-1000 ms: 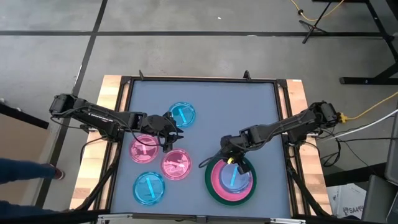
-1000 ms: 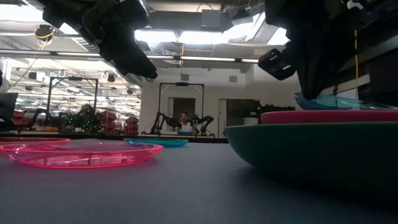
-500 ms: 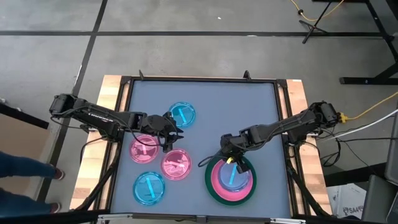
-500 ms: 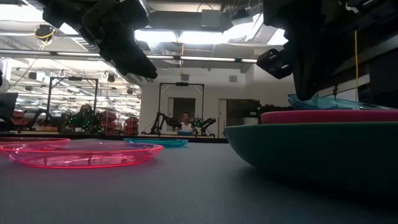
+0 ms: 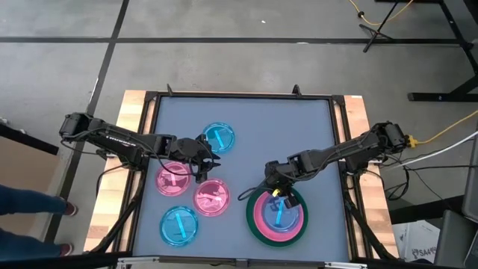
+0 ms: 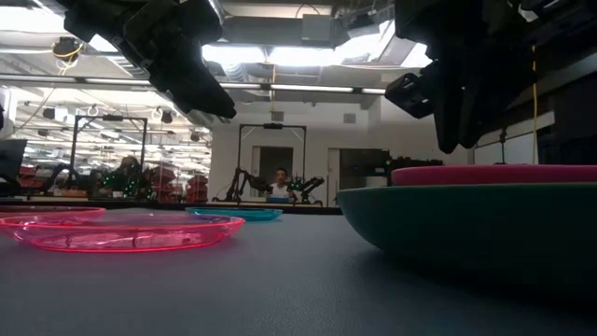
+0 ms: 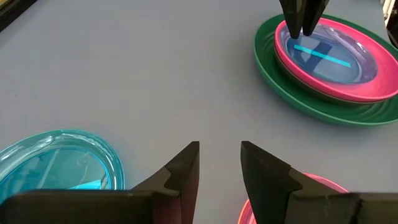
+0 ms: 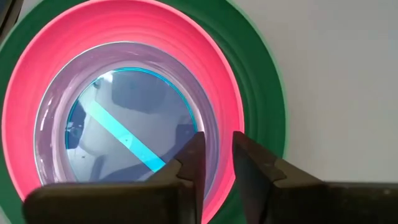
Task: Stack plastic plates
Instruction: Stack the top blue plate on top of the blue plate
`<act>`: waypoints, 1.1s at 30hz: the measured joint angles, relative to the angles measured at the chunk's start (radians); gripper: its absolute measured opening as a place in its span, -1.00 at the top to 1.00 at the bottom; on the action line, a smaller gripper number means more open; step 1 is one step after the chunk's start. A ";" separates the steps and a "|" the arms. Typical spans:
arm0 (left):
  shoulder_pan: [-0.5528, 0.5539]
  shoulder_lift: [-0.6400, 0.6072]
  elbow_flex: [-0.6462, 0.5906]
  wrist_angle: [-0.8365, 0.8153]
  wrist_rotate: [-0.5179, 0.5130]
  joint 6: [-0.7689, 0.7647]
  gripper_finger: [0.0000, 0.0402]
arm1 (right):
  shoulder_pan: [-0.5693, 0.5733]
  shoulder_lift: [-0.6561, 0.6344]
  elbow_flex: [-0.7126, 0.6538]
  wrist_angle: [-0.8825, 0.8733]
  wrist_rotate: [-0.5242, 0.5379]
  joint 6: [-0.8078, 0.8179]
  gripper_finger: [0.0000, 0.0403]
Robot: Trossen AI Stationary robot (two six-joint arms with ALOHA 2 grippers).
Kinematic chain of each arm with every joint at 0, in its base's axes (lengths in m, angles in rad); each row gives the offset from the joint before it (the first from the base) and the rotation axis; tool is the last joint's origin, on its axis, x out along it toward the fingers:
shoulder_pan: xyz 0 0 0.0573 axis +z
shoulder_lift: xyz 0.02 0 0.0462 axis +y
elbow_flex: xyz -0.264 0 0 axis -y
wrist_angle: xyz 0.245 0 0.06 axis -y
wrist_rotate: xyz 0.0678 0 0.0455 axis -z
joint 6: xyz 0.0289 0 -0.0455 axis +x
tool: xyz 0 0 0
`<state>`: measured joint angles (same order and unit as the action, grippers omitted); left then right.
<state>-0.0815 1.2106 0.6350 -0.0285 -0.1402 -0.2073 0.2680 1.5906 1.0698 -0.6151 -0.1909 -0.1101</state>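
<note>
The right gripper is poised over the stack near the front right corner of the table. Its fingers are held a narrow gap apart over the rim of the blue plate, and nothing is seen clamped between them. That blue plate lies nested in the pink plate, which sits in the green plate. The step in hand is judged to be the release. It would be done well if the fingers were lifted straight up, clear of the rim, so the thin plate is not dragged or tipped out of its seat; only then should the arm be swung away.

The left gripper waits over the left half of the table, among the loose plates, with its fingers slightly apart and empty.

The count: three plates are stacked, one green, one opaque pink, one small blue. Four small translucent plates lie loose on the left half: a blue one toward the back, a pink one and another pink one at mid-depth, and a blue one near the front edge. Seven plates are seen in all; no dark grey one is visible.
</note>
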 joint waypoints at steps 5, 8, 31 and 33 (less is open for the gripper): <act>0.000 0.000 0.000 0.000 0.000 0.000 0.44 | 0.000 0.000 0.000 0.000 0.000 0.000 0.64; 0.000 0.000 0.000 0.000 0.000 0.000 0.44 | 0.000 0.000 0.000 0.000 0.000 0.000 0.65; 0.001 0.000 0.000 0.112 -0.059 0.089 0.44 | 0.000 -0.001 0.000 0.026 0.050 -0.002 0.66; 0.006 0.000 0.000 0.134 -0.064 0.118 0.44 | 0.000 -0.001 0.000 0.026 0.045 -0.003 0.66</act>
<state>-0.0753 1.2106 0.6350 0.1057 -0.2045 -0.0898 0.2680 1.5894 1.0698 -0.5888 -0.1463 -0.1131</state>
